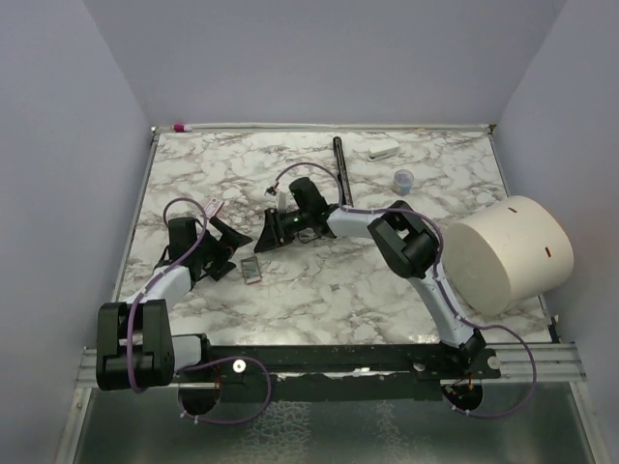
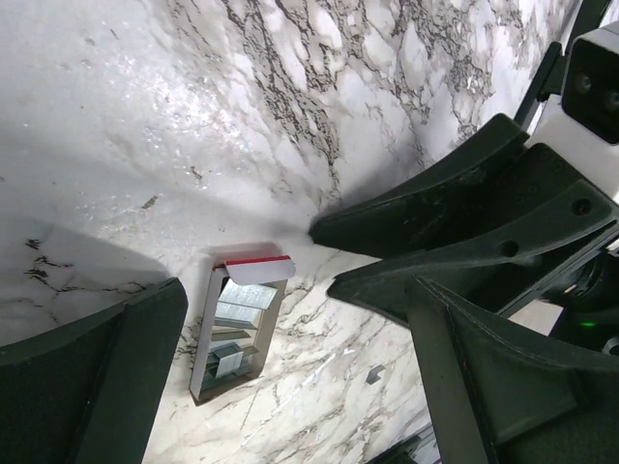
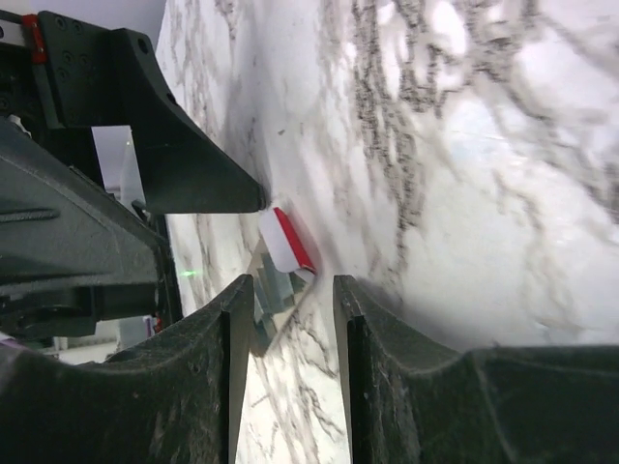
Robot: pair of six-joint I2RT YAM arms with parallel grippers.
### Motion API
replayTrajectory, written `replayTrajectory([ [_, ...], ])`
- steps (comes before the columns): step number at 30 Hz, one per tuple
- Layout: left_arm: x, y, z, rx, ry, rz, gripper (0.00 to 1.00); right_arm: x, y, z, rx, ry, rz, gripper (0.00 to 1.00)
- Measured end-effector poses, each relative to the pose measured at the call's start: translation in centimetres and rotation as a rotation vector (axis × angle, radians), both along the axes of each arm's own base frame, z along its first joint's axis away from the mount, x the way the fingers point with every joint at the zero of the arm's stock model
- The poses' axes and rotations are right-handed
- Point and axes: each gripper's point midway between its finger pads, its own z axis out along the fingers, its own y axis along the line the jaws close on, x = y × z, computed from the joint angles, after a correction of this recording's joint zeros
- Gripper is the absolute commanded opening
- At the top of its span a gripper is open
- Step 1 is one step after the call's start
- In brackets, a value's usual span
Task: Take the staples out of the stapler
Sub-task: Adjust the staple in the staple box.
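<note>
Left claw (image 1: 230,253) gaping, stapler (image 1: 251,272) lying inside its span

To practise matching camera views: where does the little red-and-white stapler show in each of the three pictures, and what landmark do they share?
Top view: the stapler lies left of centre, on the table.
Left wrist view: lower middle, red end uppermost.
Right wrist view: left of centre, red end showing.
Shared landmark: the marble table.

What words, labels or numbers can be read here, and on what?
None readable.
The stapler shows only a red-and-white end, no lettering.
The big white cylinder bears just a small dark mark, no character.
The small white block is too small to tell.
</note>
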Motion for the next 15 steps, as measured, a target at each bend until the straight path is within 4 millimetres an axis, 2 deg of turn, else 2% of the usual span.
replayTrajectory([
  [5, -0.2, -0.1, -0.4, -0.018, 0.010, -0.002, 0.99, 0.7, -1.0, -0.2, -0.013, -0.015, -0.006, 0.29],
  [9, -0.3, -0.3, -0.3, -0.029, 0.011, -0.009, 0.99, -0.3, -1.3, -0.7, -0.016, 0.000, 0.005, 0.26],
  [15, -0.3, -0.4, -0.3, -0.037, 0.013, -0.009, 0.99, -1.9, -0.7, -0.8, 0.000, 0.018, 0.033, 0.21],
])
